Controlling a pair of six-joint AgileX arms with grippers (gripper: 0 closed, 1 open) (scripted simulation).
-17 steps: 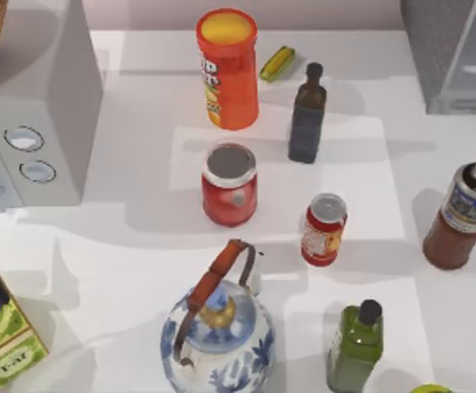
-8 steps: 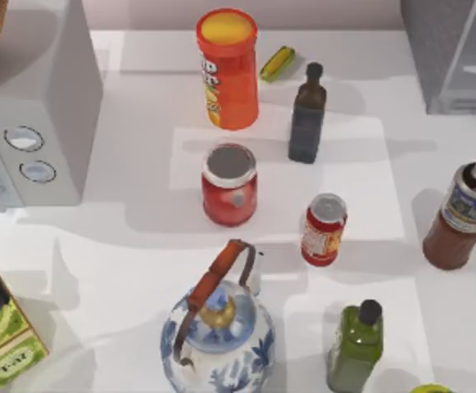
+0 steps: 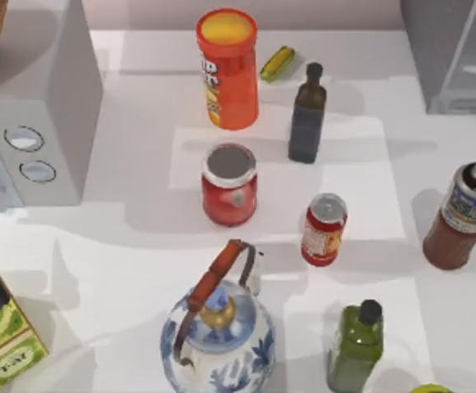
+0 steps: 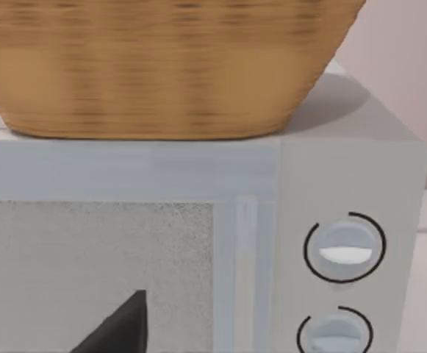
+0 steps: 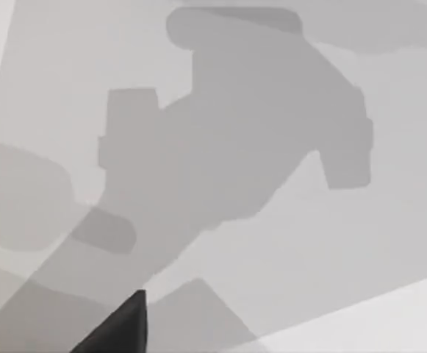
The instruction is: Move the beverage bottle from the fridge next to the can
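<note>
The beverage bottle [image 3: 465, 213] stands upright on the desk [image 3: 139, 246], in front of the fridge [image 3: 451, 53] rather than inside it, and well off to the right of the can [image 3: 324, 229]. Using the can as the landmark: bare desk lies between the can and the beverage bottle, so the task reads as not yet done, since the bottle has to end just beside the can.

Around the can, a green bottle [image 3: 355, 344] stands in front of it, a dark brown bottle [image 3: 306, 115] behind it, and a red jar with a grey lid [image 3: 229, 184] to its left. The open stretch on the can's right looks like the natural spot for the bottle, as the other sides are crowded. A blue-and-white teapot [image 3: 217, 332] sits in front and to the left of the can, and an orange tube [image 3: 227, 67] stands far behind it.

The left wrist view faces a white microwave [image 4: 345, 243] with two round knobs and a wicker basket [image 4: 162, 66] on top, so the left arm is far to the can's left. The right wrist view looks down on bare desk crossed by arm-shaped shadow. Whether either gripper is clenched or released cannot be told.
</note>
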